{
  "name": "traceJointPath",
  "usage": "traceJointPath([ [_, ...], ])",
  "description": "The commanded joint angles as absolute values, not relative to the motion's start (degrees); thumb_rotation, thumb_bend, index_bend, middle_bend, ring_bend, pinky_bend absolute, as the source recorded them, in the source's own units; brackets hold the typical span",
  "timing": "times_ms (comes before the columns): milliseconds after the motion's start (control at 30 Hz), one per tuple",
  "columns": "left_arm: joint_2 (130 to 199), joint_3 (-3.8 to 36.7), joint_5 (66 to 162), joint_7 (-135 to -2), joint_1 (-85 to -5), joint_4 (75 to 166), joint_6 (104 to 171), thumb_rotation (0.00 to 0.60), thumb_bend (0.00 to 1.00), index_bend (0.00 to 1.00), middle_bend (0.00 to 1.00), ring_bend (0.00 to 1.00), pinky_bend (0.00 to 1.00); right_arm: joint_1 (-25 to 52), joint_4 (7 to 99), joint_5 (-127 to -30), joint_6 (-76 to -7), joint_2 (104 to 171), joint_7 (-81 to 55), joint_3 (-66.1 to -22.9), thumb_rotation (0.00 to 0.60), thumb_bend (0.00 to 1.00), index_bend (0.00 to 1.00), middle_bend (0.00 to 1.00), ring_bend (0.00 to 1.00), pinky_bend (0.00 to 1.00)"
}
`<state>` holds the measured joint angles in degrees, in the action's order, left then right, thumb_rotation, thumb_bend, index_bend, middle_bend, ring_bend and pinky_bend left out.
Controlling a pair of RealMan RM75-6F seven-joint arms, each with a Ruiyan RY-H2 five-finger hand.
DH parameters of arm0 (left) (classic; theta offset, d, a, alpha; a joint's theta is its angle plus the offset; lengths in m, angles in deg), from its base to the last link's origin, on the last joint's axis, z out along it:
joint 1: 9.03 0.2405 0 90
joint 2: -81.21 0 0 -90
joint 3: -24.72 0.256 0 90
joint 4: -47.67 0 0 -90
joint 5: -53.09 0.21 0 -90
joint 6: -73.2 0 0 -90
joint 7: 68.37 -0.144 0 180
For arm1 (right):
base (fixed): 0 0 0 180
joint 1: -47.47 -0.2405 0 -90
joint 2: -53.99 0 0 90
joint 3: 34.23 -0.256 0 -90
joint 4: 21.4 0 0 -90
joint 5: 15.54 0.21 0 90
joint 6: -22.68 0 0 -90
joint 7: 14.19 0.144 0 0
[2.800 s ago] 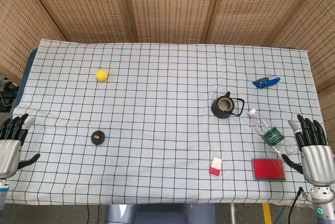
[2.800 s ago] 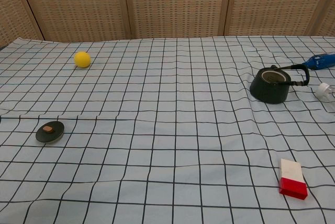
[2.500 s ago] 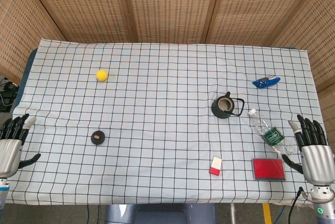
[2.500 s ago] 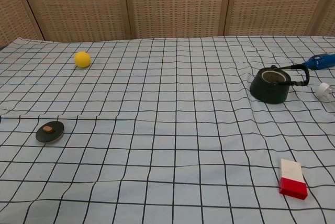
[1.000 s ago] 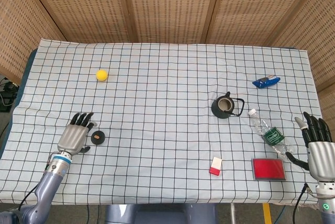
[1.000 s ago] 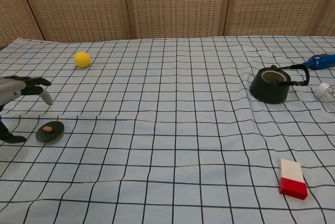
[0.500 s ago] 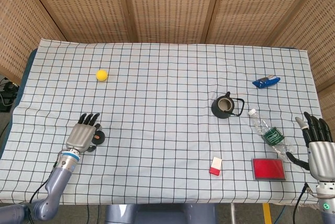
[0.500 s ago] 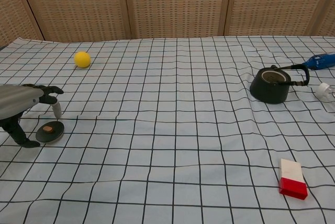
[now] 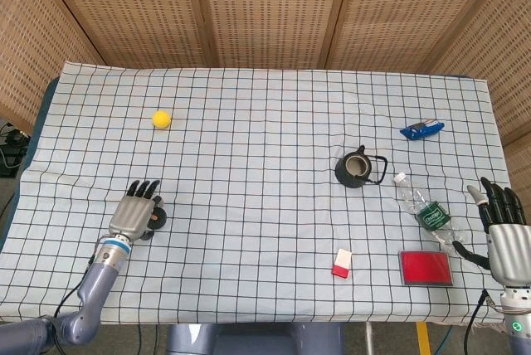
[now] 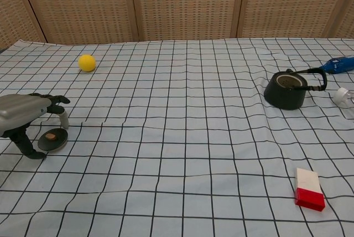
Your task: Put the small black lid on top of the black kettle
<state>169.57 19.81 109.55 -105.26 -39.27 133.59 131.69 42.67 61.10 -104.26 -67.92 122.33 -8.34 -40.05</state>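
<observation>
The small black lid (image 10: 53, 139) with a brown knob lies flat on the checked cloth at the front left; in the head view most of it shows beside the hand. My left hand (image 9: 135, 211) (image 10: 25, 113) hovers over it, fingers spread on its far side and thumb down on its near side, holding nothing. The black kettle (image 9: 358, 167) (image 10: 286, 89) stands open-topped at the right, far from the lid. My right hand (image 9: 504, 237) is open at the table's right front corner.
A yellow ball (image 9: 161, 119) lies at the back left. Near the kettle are a blue object (image 9: 421, 130) and a lying plastic bottle (image 9: 423, 209). A red pad (image 9: 426, 267) and a red-and-white block (image 9: 341, 263) sit at the front right. Wicker screens stand behind.
My left hand has come in from the table's left edge to the lid and now straddles it. The right hand shifted slightly. Lid and kettle have not moved.
</observation>
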Motion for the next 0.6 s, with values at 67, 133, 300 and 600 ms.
traceJointPath([
  [67,170.24,20.01,109.25,-105.51,-39.64,133.09,131.91,0.6,0.23,0.34,0.0,0.0,0.0,42.69,61.05,-104.22,-67.95,122.32,-8.22,-40.08,0.6,0.14,0.12,0.0,0.0,0.0],
  [133,170.36,20.04,109.3,-105.26,-39.74,133.15,132.18,0.6,0.29,0.37,0.0,0.0,0.0,42.7,60.97,-104.15,-68.0,122.31,-8.06,-40.14,0.6,0.14,0.12,0.0,0.0,0.0],
  [300,169.01,19.99,111.08,-103.9,-39.58,135.05,133.76,0.6,0.4,0.45,0.0,0.0,0.0,42.68,60.75,-104.09,-67.99,122.37,-7.79,-40.19,0.6,0.14,0.12,0.0,0.0,0.0],
  [600,165.44,18.54,112.32,-103.79,-41.16,140.48,134.39,0.6,0.4,0.46,0.0,0.0,0.0,42.62,60.34,-103.08,-67.34,122.38,-7.34,-40.48,0.6,0.14,0.12,0.0,0.0,0.0],
])
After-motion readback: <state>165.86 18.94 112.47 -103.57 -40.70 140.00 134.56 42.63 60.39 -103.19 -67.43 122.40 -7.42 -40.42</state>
